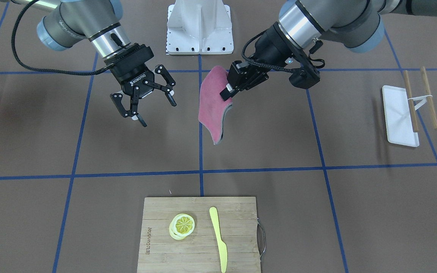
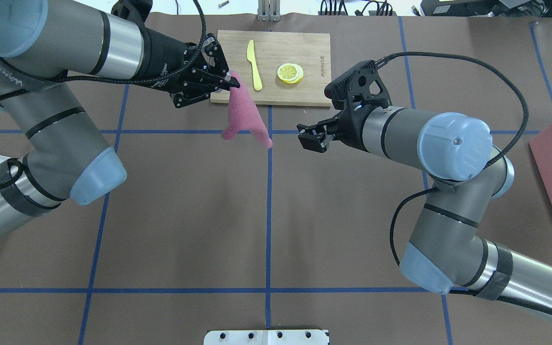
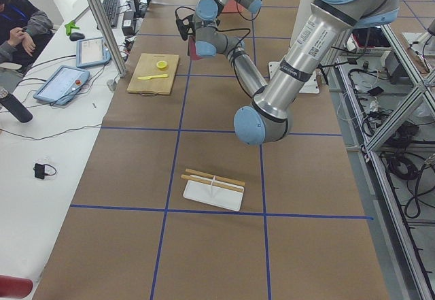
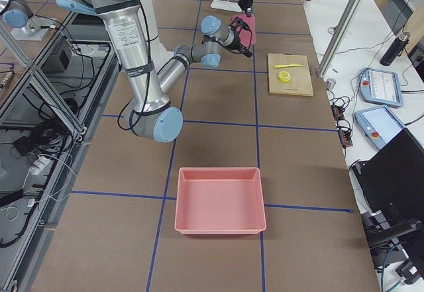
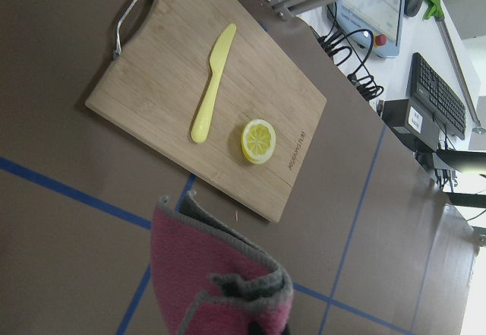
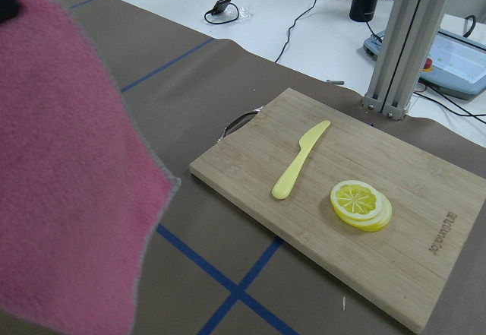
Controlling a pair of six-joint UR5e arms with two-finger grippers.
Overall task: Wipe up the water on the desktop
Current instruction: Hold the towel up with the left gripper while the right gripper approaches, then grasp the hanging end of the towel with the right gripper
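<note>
None of the wiping looks done yet. Front view: my left gripper [image 1: 228,91] clamps the pink cloth [image 1: 211,108], dangling over the desktop [image 1: 271,189]; my right gripper [image 1: 144,102] gapes empty. Overhead: cloth hangs beside the cutting board [image 2: 312,45]; I spot no water.

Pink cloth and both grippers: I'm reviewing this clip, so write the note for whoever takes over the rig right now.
Left gripper: shut on the pink fleece cloth, which hangs in the air above the matte brown desktop with blue tape lines.
Right gripper: open and empty, beside the cloth.
Done: the cloth is picked up.
Left: lower it and wipe. No water patch shows in any view, so locate it first.
</note>
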